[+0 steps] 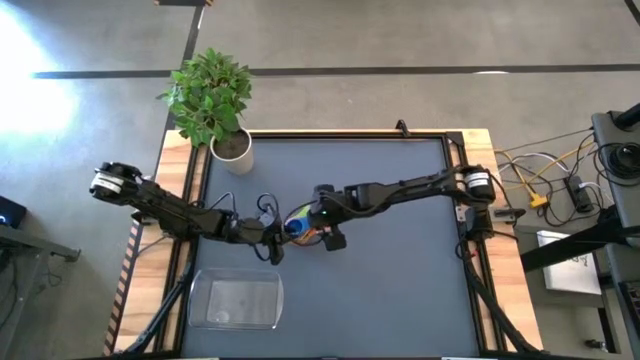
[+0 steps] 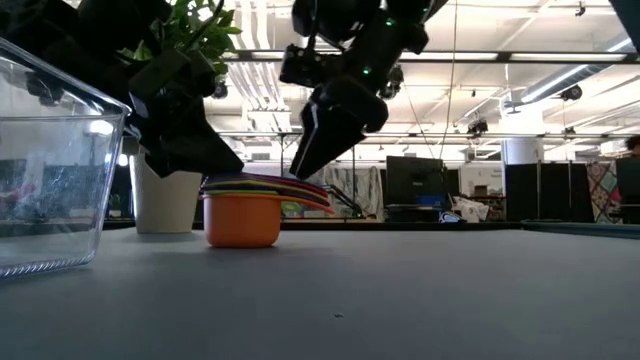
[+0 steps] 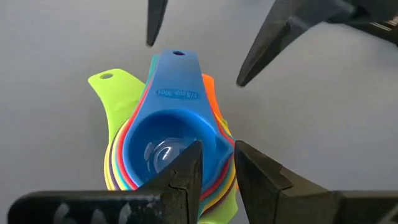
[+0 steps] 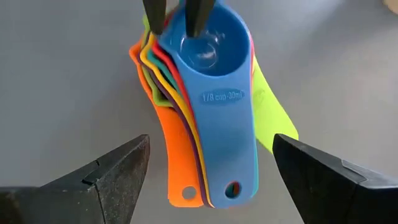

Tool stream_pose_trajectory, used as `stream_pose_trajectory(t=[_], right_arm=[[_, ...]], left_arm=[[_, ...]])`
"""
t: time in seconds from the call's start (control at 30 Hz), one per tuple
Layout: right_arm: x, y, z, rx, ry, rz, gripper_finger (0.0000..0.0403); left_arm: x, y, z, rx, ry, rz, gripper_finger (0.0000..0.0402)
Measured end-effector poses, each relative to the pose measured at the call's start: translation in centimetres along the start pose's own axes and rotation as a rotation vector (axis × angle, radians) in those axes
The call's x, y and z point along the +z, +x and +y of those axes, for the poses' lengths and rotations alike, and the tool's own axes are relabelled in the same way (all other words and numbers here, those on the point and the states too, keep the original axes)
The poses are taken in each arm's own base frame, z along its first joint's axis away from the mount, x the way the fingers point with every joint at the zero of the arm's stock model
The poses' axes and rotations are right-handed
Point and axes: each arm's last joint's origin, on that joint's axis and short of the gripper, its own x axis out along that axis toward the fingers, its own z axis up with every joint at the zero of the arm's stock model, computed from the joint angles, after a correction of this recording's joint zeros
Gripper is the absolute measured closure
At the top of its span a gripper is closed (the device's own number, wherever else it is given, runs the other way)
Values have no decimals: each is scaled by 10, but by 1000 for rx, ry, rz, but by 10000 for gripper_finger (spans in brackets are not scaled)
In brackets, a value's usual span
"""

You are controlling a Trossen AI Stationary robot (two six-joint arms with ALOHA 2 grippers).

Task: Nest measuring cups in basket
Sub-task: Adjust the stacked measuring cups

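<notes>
With my left pincer part open at the rim of the nested measuring cups and my right pincer spread wide over their fanned handles, a careless lift toward the basket beside my left arm could scatter the stack.

Open lab hall: ceiling pipes, monitors, cables.
</notes>
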Motion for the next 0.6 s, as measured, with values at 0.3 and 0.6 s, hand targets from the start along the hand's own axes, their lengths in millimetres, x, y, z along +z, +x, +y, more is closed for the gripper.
stream_pose_trajectory(t=[0.3, 0.6], right_arm=[[7, 4, -2, 4, -44, 25, 49], [8, -25, 11, -61, -62, 99, 81]], left_arm=[[14, -13, 1, 65, -18, -109, 326], [20, -21, 14, 188, -56, -131, 326]])
